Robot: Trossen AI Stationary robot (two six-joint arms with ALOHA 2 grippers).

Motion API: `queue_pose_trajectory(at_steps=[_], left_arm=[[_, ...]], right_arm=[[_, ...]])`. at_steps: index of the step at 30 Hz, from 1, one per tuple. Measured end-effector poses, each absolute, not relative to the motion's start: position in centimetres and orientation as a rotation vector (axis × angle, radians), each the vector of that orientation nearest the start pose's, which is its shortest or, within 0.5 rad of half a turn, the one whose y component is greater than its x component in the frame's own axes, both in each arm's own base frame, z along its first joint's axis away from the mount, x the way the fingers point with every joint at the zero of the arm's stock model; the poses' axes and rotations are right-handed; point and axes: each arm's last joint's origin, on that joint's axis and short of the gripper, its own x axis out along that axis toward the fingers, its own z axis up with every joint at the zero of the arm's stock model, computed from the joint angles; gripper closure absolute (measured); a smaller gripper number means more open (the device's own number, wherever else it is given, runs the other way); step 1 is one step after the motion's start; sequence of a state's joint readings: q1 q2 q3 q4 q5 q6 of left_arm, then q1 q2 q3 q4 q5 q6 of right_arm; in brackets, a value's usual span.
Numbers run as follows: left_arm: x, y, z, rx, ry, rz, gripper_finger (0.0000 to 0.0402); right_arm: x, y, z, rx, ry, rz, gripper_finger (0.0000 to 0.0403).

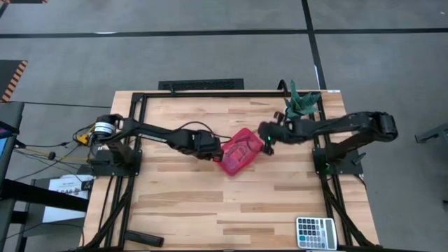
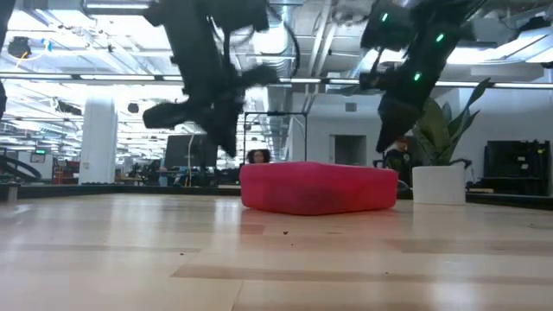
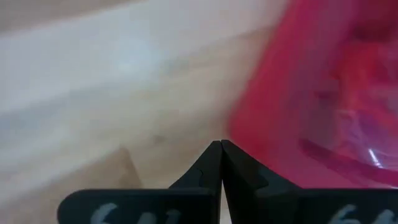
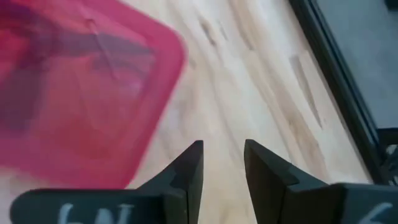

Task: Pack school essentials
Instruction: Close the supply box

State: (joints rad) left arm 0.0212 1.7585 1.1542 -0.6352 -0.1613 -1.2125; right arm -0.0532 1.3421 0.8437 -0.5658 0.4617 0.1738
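Looking straight down on a pale wooden table (image 1: 182, 203), two dark arms reach in from opposite sides toward a red, lidded plastic case (image 1: 239, 151) lying flat near the middle. From the left, the left gripper (image 1: 218, 149) sits just beside the case's left edge; its wrist view shows both fingers pressed together with nothing between them, the tips near the red wall. The case is translucent, with blurred shapes inside that cannot be identified. To its right, the right gripper (image 1: 268, 140) hangs over the case's right corner, its fingers (image 4: 186, 171) parted by a modest gap and empty, bare wood showing between them. Farther right, a green plant in a white pot (image 1: 302, 102) stands at the table's back edge. A grey calculator (image 1: 311, 233) lies at the front right corner.
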Motion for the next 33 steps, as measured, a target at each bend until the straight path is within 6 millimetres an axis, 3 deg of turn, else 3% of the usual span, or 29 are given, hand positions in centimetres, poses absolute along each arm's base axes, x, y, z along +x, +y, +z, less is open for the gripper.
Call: queue_pose_trajectory(at_steps=[4, 8, 11, 14, 21, 27, 33], left_arm=[[33.4, -1.3, 20.1, -1.047, 0.888, 0.830, 0.0401], [34.6, -4.7, 21.2, -1.148, 0.731, 0.681, 0.0401], [35.4, -6.5, 21.6, -1.195, 0.613, 0.629, 0.0401], [35.6, -7.6, 20.6, -1.214, 0.591, 0.667, 0.0401], [35.9, -9.2, 17.6, -1.206, 0.642, 0.728, 0.0401], [35.6, -8.6, 15.4, -1.133, 0.741, 0.826, 0.0401], [34.6, -7.6, 14.8, -1.038, 0.858, 0.912, 0.0401]], right_arm=[[24.9, -6.0, 20.6, -0.034, 1.049, -0.613, 0.0281], [25.6, -8.4, 19.2, 0.037, 1.058, -0.605, 0.0281], [26.1, -9.2, 18.1, 0.086, 1.068, -0.574, 0.0281], [26.5, -9.3, 17.3, 0.107, 1.087, -0.547, 0.0281], [27.2, -7.6, 16.4, 0.133, 1.110, -0.481, 0.0281], [27.6, -4.9, 16.1, 0.160, 1.124, -0.448, 0.0281], [27.7, -1.8, 16.0, 0.185, 1.140, -0.412, 0.0281]])
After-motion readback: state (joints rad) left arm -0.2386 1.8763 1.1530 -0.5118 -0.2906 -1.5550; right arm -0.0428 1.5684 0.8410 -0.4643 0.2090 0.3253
